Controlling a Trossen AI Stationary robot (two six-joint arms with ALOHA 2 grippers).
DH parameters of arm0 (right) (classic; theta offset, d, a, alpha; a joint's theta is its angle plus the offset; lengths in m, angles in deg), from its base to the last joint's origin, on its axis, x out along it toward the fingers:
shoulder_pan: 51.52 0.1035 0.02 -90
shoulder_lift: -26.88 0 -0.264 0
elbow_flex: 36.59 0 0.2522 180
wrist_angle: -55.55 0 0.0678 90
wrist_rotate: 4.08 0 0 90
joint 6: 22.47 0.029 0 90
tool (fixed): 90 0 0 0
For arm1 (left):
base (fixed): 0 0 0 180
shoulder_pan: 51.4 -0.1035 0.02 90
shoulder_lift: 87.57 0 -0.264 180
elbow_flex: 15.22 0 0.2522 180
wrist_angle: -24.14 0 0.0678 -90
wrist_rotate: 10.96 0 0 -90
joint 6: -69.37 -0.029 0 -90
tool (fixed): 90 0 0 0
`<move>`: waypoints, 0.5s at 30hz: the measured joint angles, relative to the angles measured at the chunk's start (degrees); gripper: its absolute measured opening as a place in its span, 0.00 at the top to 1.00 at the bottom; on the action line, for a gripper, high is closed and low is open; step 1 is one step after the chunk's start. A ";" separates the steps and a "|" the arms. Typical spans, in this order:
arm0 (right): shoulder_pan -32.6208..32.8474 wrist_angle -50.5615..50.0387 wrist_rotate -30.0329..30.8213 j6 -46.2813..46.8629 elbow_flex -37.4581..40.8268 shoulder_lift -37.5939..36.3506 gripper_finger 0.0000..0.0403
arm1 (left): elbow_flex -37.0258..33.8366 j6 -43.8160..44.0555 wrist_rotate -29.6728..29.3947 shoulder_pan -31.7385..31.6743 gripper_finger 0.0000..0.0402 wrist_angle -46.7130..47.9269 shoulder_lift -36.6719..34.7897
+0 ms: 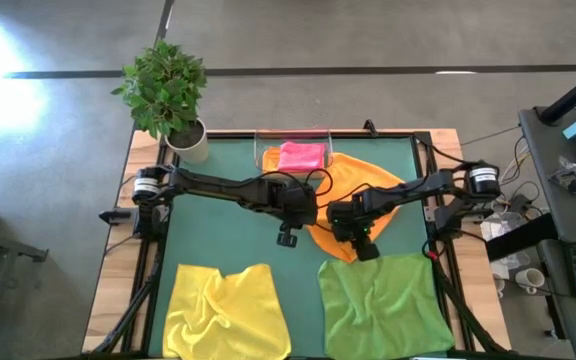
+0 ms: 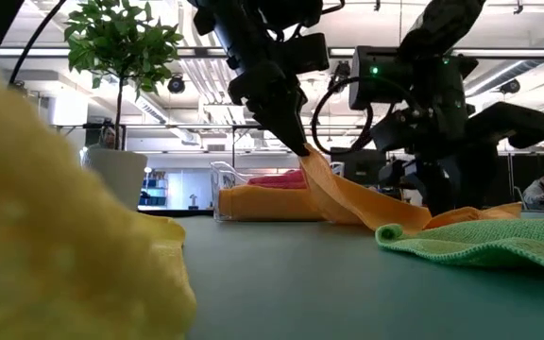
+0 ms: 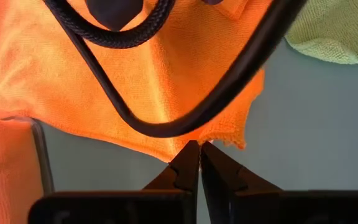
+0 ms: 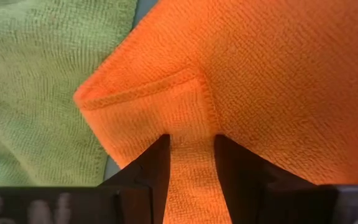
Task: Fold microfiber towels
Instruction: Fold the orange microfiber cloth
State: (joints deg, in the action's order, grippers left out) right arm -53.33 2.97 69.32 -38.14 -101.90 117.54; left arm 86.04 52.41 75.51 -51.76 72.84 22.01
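Left gripper point(image 3: 199, 148) pinched tight on an edge of the soft orange microfiber towel point(image 1: 368, 190), lifting it off the dark green bench point(image 1: 228, 230) mid-bench, beside the clear plastic tray point(image 1: 268, 158). Right gripper point(image 4: 191, 144) just beside, fingers point(image 4: 151, 165) partly spread — straddling a hemmed corner of the same orange cloth. Folded pink towel point(image 1: 302, 156) in the tray. Crumpled yellow towel point(image 1: 226, 310) and green towel point(image 1: 383, 305) at the near edge, apart.
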 joint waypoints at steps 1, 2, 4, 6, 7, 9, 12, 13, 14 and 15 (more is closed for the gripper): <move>-0.03 0.11 -0.03 0.28 -0.02 0.23 0.71 | 0.00 0.01 0.00 0.00 1.00 0.00 0.00; -0.11 0.13 -0.16 0.47 -0.02 0.23 0.71 | 0.00 0.02 0.00 0.00 1.00 0.00 0.00; -0.11 0.17 -0.13 0.65 -0.02 0.21 0.71 | 0.00 0.03 0.01 0.00 1.00 0.00 -0.01; -0.23 0.14 0.03 0.89 -0.03 -0.20 0.71 | 0.00 0.03 0.02 0.00 1.00 0.00 0.00; -0.27 0.13 0.10 1.32 -0.12 -0.44 0.71 | 0.00 0.03 0.01 0.00 1.00 -0.01 -0.01; -0.39 0.22 0.12 2.11 -0.45 -1.05 0.71 | 0.00 0.03 0.01 0.00 1.00 -0.02 -0.01; -0.44 0.22 -1.16 2.23 -1.02 -1.54 0.71 | 0.00 0.03 0.01 0.00 1.00 -0.02 -0.01; -0.42 0.21 -2.40 2.47 -1.18 -1.56 0.71 | 0.00 0.03 0.01 0.00 1.00 -0.02 -0.02; -0.37 0.19 -3.71 2.72 -1.34 -1.56 0.71 | 0.00 0.03 0.00 0.00 1.00 -0.02 0.00; -0.37 0.22 -5.23 3.34 -1.58 -1.56 0.72 | 0.00 0.03 0.02 0.00 1.00 -0.02 -0.02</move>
State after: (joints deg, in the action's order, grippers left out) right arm -53.70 3.18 64.08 -34.81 -103.48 115.98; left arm 86.04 52.44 75.53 -51.76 72.82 21.99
